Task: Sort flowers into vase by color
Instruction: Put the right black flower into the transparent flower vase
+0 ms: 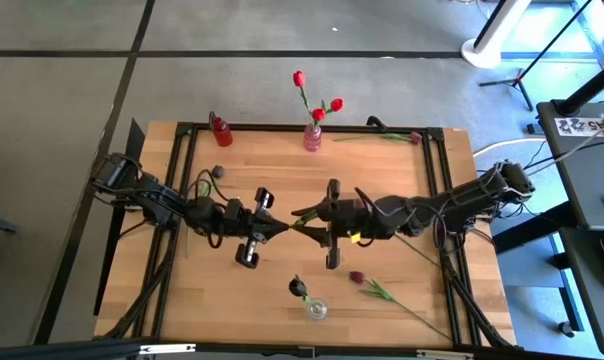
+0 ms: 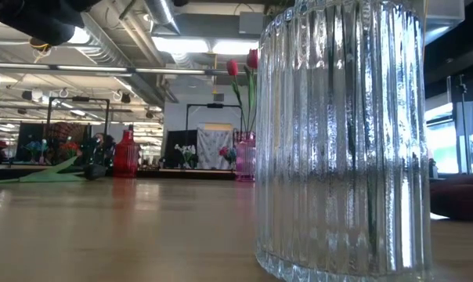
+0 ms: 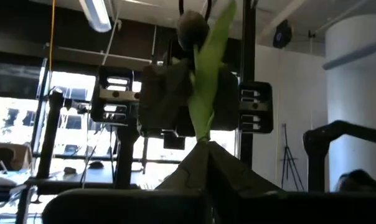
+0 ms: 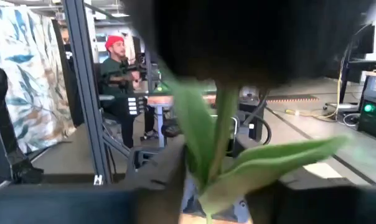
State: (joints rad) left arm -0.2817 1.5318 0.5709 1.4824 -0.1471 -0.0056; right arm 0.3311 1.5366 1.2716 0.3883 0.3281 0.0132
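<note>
Both arms meet over the table's middle. My left gripper [image 1: 280, 228] [image 3: 206, 149] is shut on a tulip [image 1: 304, 221] with a green stem and leaves [image 3: 206, 81] and a near-black bud [image 3: 191, 28]. My right gripper [image 1: 312, 214] faces it from the right; the bud looms close and blurred in the right wrist view, above the leaves [image 4: 219, 155]. A ribbed clear glass vase [image 1: 314, 309] [image 2: 338, 141] at the near edge holds one dark tulip [image 1: 298, 288]. A pink vase [image 1: 312, 138] at the far edge holds red tulips [image 1: 317, 100]. My left gripper pinches the tulip's green stem [image 3: 203, 135] between its two fingers, which come level from the table's left. The flower is lifted clear of the table. It rises away from the fingertips toward my right gripper, with the bud at its far, upper end.
A red bottle vase [image 1: 221, 130] [image 2: 125, 154] stands at the far left. Loose tulips lie on the right: a maroon one [image 1: 357, 276] near the clear vase and another [image 1: 415, 136] along the far edge. A person [image 4: 116, 68] sits beyond the table.
</note>
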